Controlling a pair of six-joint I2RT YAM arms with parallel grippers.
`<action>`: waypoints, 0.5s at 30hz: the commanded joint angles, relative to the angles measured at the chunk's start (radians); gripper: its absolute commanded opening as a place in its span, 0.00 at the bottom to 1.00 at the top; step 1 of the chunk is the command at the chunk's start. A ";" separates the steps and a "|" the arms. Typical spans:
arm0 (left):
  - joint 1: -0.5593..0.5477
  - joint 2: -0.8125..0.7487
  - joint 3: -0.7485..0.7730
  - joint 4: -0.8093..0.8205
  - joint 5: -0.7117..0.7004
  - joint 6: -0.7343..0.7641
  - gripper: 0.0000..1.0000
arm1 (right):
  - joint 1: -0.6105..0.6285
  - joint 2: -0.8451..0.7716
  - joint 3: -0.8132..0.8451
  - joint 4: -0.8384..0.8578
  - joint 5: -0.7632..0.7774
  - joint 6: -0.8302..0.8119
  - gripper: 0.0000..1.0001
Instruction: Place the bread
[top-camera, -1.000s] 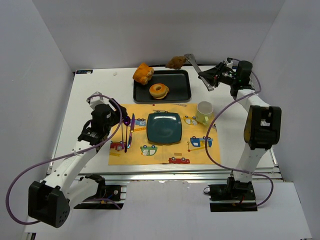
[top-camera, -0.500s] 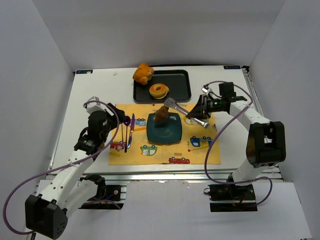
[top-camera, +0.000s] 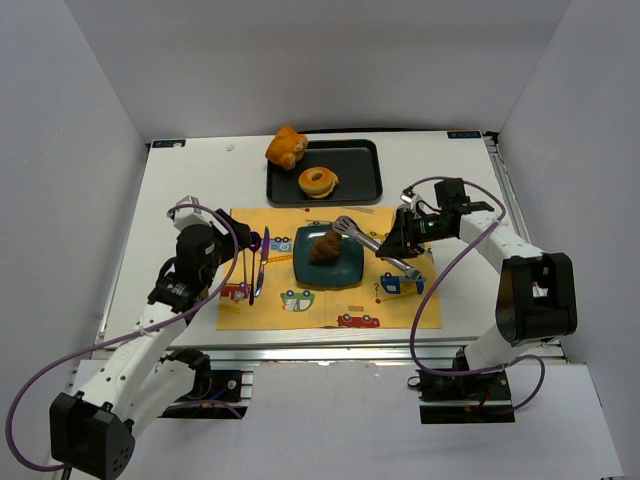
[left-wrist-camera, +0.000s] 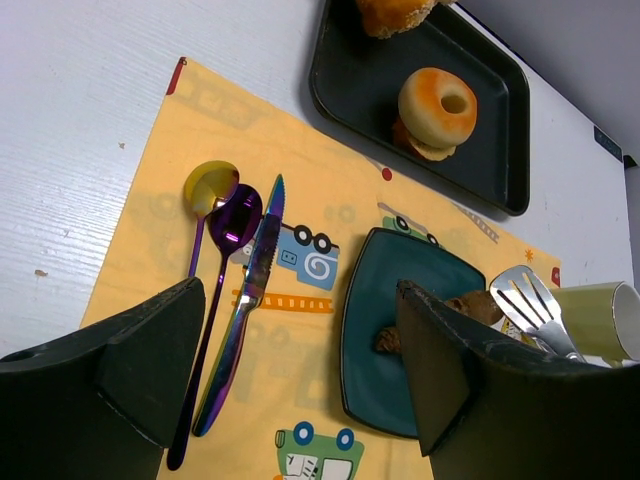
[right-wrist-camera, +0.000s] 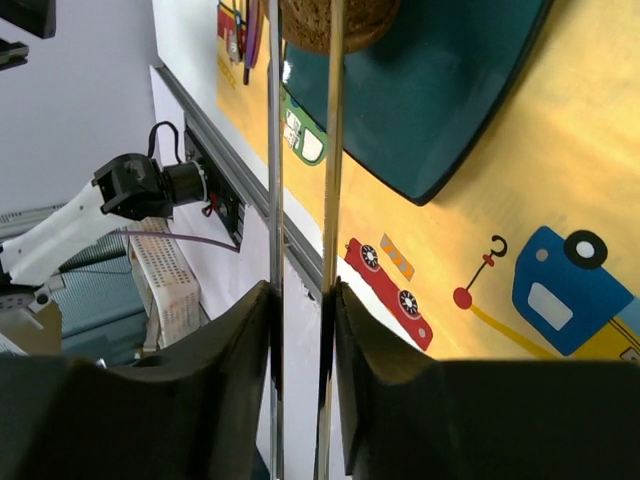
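The bread (top-camera: 325, 247), a small dark brown chunk, lies on the teal plate (top-camera: 310, 265) in the middle of the yellow placemat. It also shows in the left wrist view (left-wrist-camera: 470, 308) and at the top of the right wrist view (right-wrist-camera: 335, 25). My right gripper (top-camera: 400, 245) (right-wrist-camera: 303, 330) is shut on metal tongs (top-camera: 365, 238). The tong tips are at the bread's right side. I cannot tell whether they still squeeze it. My left gripper (top-camera: 225, 240) (left-wrist-camera: 300, 380) is open and empty over the placemat, left of the plate.
A black tray (top-camera: 355, 185) at the back holds a ring donut (top-camera: 318, 181), with an orange-golden bun (top-camera: 286, 146) at its far left corner. Two spoons and a knife (left-wrist-camera: 245, 300) lie left of the plate. A green mug (left-wrist-camera: 600, 320) stands right of it.
My right arm carried the bread in the tongs from behind the tray forward to the plate and lowered it onto the plate. My left arm barely moved.
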 joint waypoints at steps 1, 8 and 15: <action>0.002 -0.032 -0.007 -0.001 0.006 0.001 0.86 | 0.006 -0.032 -0.002 -0.007 0.009 -0.013 0.38; 0.002 -0.050 -0.012 -0.017 0.000 0.000 0.86 | 0.006 -0.021 0.044 0.038 0.017 0.015 0.48; 0.002 -0.072 -0.022 -0.021 -0.008 -0.005 0.86 | 0.005 -0.018 0.080 0.072 0.040 0.018 0.49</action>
